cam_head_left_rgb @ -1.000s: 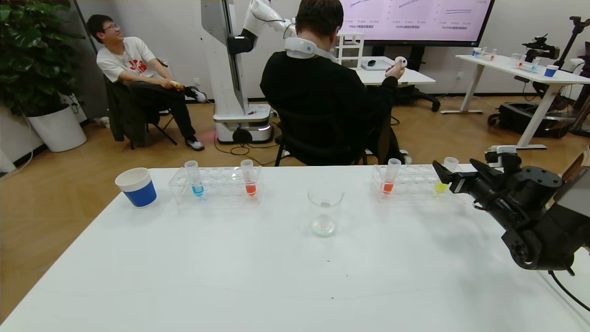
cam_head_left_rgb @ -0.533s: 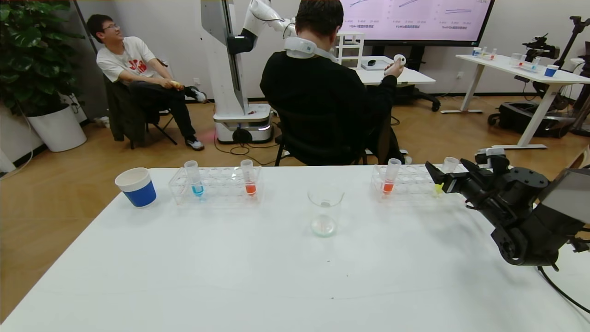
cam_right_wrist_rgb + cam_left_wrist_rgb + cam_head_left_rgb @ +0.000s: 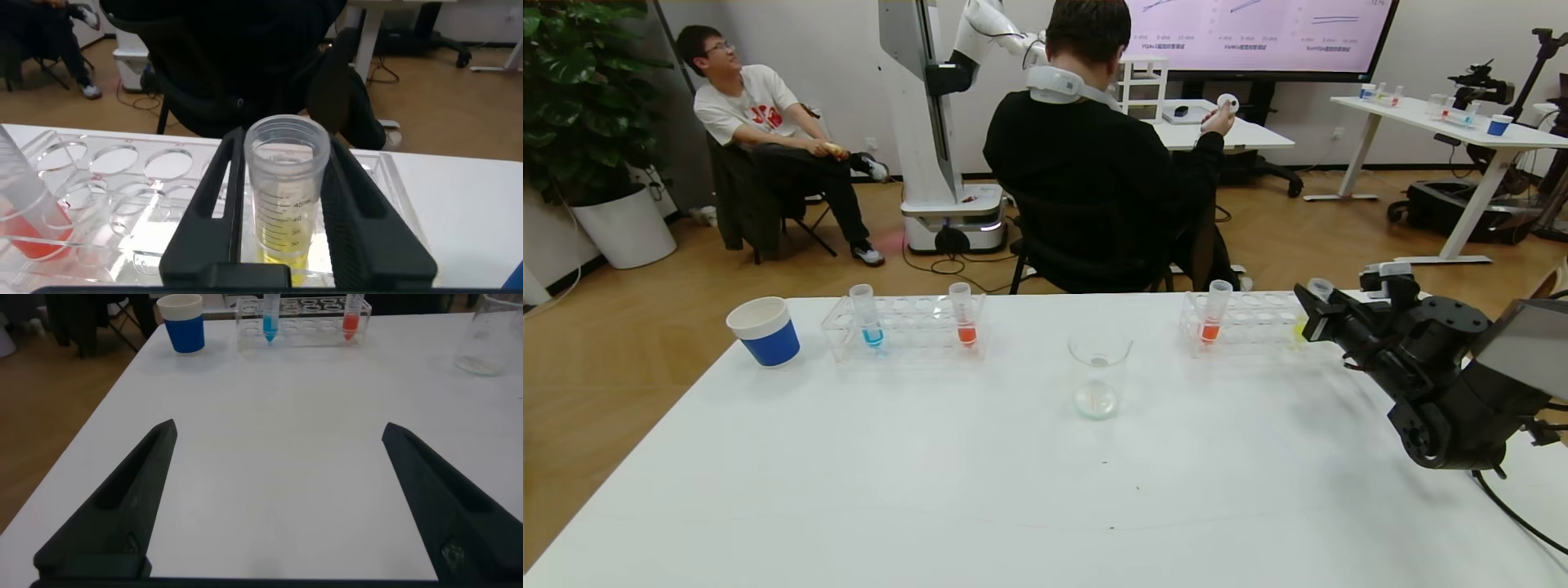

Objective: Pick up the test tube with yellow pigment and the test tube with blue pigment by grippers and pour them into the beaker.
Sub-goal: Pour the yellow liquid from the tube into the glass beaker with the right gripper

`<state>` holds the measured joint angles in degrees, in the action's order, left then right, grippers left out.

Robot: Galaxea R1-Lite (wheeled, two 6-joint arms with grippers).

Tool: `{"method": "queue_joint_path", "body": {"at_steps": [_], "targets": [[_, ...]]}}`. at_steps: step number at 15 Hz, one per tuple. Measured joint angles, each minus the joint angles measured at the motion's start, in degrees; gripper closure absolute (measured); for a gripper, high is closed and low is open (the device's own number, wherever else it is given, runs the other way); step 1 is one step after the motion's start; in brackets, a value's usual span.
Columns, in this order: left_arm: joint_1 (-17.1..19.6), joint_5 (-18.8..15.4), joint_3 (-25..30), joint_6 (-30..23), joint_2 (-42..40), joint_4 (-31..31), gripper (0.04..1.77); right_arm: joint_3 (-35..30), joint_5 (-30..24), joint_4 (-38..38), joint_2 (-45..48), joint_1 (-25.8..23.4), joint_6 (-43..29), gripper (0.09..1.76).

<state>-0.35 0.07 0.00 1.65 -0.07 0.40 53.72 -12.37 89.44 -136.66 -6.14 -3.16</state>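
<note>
Our right pincer (image 3: pixel 286 204) bracketed the test tube with yellow pigment (image 3: pixel 288 192), seated in its rack (image 3: pixel 1241 320) on the table (image 3: pixel 980 474); whether it gripped, we could not tell. Any sideways pull risked tipping the rack. Left pincer (image 3: pixel 278 498) gaped, idle.

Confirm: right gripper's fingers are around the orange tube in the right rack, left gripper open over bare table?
Wrong tube. The right wrist view shows the right gripper straddling the test tube with yellow pigment, the orange tube off beside it. The left gripper is open, as stated.
</note>
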Motion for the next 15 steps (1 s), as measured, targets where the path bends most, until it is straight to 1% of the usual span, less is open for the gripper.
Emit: {"method": "queue_joint_path", "body": {"at_steps": [1,6,10,12,15], "targets": [[0.0,0.0,0.0,0.0,0.0,0.0,0.06,0.0,0.0,0.0,0.1,-0.2,0.0,1.34],[0.0,0.0,0.0,0.0,0.0,0.0,0.06,-0.1,0.0,-0.6,2.9,-0.5,0.2,1.34],[0.0,0.0,0.0,0.0,0.0,0.0,0.06,0.1,-0.1,-7.0,9.3,-0.6,0.5,1.34],[0.0,0.0,0.0,0.0,0.0,0.0,0.06,0.1,-0.5,-7.1,11.1,-0.8,2.4,1.34],[0.0,0.0,0.0,0.0,0.0,0.0,0.06,0.0,-0.5,-6.7,12.2,-0.9,2.8,1.34]]}}
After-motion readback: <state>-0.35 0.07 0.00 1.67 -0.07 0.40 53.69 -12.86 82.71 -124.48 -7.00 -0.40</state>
